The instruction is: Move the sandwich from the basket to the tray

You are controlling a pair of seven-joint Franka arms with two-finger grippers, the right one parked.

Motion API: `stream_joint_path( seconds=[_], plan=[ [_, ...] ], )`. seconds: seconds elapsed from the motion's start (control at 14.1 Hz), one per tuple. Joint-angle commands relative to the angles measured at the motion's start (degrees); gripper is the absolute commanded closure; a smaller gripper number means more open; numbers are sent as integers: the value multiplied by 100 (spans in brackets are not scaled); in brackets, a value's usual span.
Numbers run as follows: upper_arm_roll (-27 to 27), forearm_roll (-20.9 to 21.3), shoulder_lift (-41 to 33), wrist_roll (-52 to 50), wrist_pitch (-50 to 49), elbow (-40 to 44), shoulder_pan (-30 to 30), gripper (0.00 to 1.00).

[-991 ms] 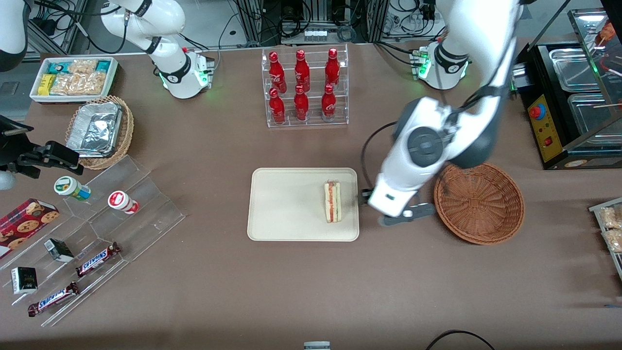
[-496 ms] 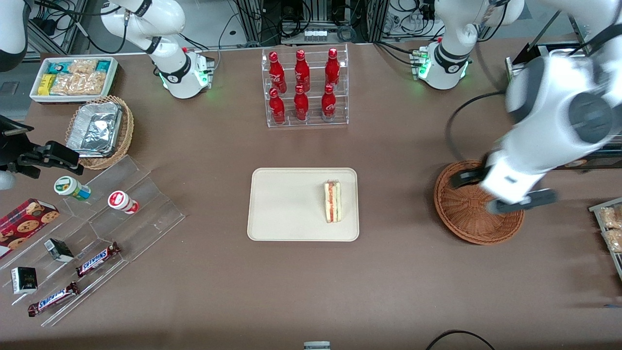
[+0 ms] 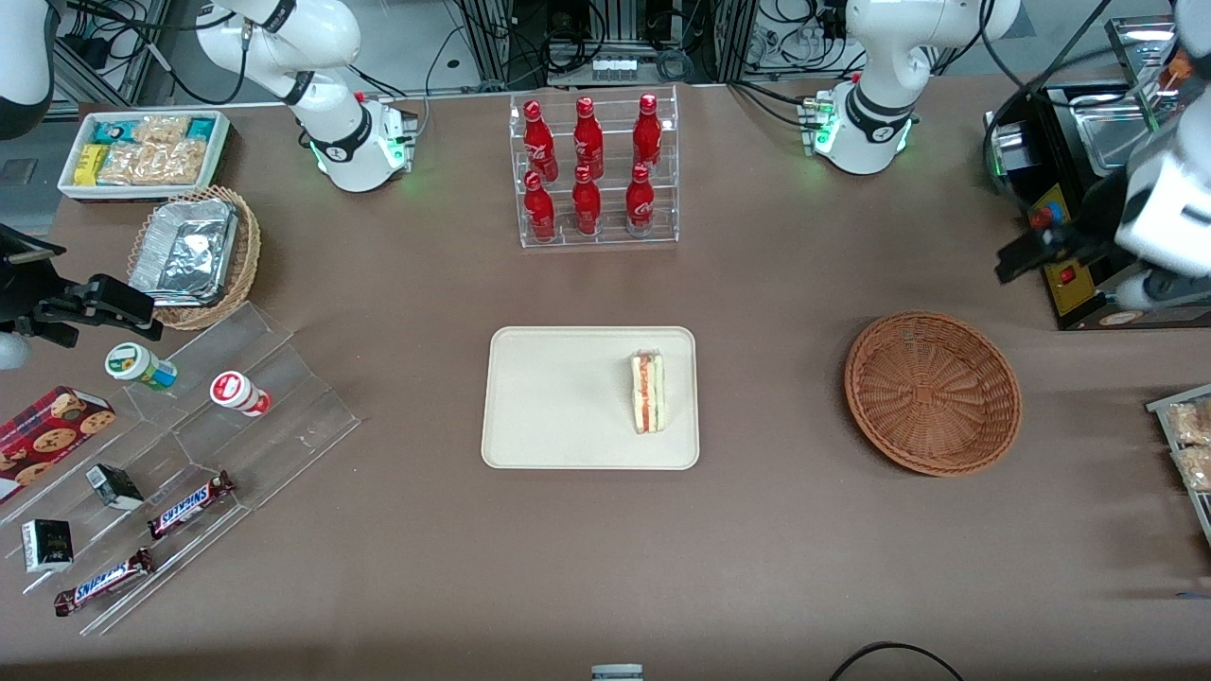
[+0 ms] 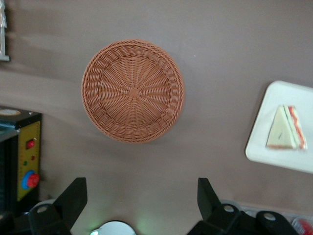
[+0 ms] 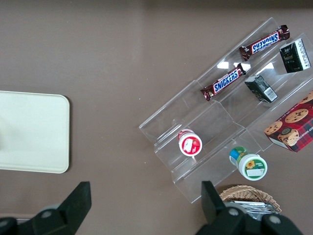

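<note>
While the sandwich [image 3: 648, 392] lies on the tray [image 3: 558, 397] at mid-table, the gripper [image 4: 139, 196] is held high, fingers spread and empty, beyond the bare basket [image 3: 933, 392] toward the working arm's table edge.

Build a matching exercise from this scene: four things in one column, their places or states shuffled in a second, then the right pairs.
1. triangular white-bread sandwich
2. round reddish-brown wicker basket
3. flat cream rectangular tray
4. left arm's gripper

A. open, raised, holding nothing
B. holds nothing
C. lies on the tray, near its basket-side edge
D. on the table, nearer the front camera than the red bottles

Pairs: 1-C, 2-B, 3-D, 4-A
</note>
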Motion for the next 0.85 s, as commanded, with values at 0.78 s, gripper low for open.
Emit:
stream_joint_path(
  seconds=[0.78],
  plan=[
    [-165,250,-187,489,216,-134,132,0]
  ],
)
